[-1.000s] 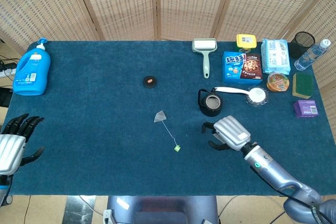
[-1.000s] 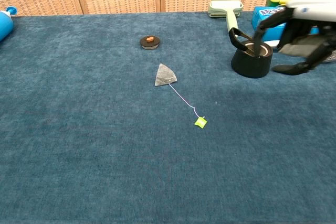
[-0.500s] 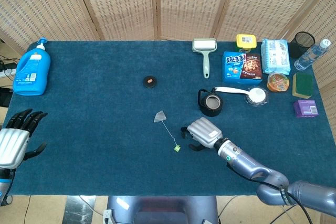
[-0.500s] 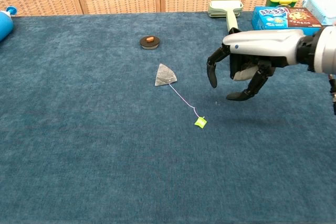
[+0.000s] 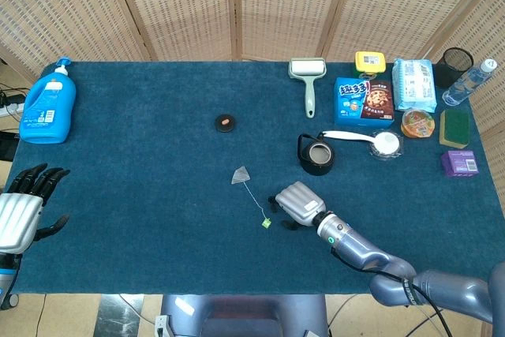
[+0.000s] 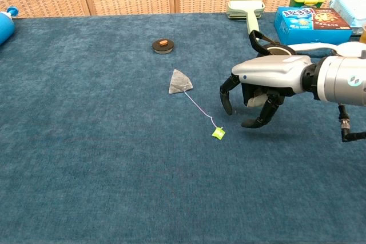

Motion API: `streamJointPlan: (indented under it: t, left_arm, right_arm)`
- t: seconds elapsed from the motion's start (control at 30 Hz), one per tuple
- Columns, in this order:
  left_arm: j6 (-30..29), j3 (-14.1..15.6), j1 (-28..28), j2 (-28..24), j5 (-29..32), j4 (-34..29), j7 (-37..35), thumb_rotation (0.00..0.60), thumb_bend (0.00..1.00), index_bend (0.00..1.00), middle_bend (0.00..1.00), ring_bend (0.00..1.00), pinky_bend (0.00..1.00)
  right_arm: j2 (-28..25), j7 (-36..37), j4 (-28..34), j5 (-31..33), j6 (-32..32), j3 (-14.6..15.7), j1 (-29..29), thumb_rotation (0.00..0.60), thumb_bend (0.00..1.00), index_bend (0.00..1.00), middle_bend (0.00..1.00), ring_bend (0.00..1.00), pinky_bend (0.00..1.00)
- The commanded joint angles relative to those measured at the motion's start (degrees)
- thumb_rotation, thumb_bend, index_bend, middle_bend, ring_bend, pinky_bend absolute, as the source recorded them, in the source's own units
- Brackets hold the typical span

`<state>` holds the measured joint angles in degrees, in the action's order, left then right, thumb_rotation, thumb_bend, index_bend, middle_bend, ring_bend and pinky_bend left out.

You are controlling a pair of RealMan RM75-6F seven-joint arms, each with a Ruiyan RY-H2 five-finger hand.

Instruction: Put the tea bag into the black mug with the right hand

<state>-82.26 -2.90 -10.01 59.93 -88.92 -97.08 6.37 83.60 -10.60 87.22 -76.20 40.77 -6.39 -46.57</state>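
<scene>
My right hand (image 6: 251,92) hovers just above the blue carpeted counter (image 5: 142,163), its dark fingers (image 6: 225,96) curled downward but apart and holding nothing, just beside the small green tag (image 6: 218,133) at the end of the tea bag's string. The pyramid-shaped tea bag (image 6: 180,82) itself lies flat on the counter, further from my hand along that thin string. The glossy black mug (image 5: 316,155) stands upright behind my hand, and my left hand (image 5: 22,209) hovers spread and empty at the counter's near left corner.
</scene>
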Motion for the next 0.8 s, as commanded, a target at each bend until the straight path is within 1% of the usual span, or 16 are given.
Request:
streamJointPlan:
  t: [0.03,0.8]
  left_arm:
    - [-0.02,0.0,0.0,-0.01,0.07,0.1,-0.11,0.6,0.28,0.16,0.19,0.1,0.13]
    - [-1.09,0.61,0.97,-0.14,0.46,2.15,-2.88,0.6,0.28,0.16,0.19,0.1,0.13]
  right_arm:
    - [0.46,-0.63,-0.29,0.43,0.07,0.24,-0.21,0.6,0.37,0.46,1.0,1.0,1.0]
    - [4.79,-6.59,-1.85,5.19,0.1,1.18,-2.43,0.6,0.36,0.48,1.0,1.0,1.0]
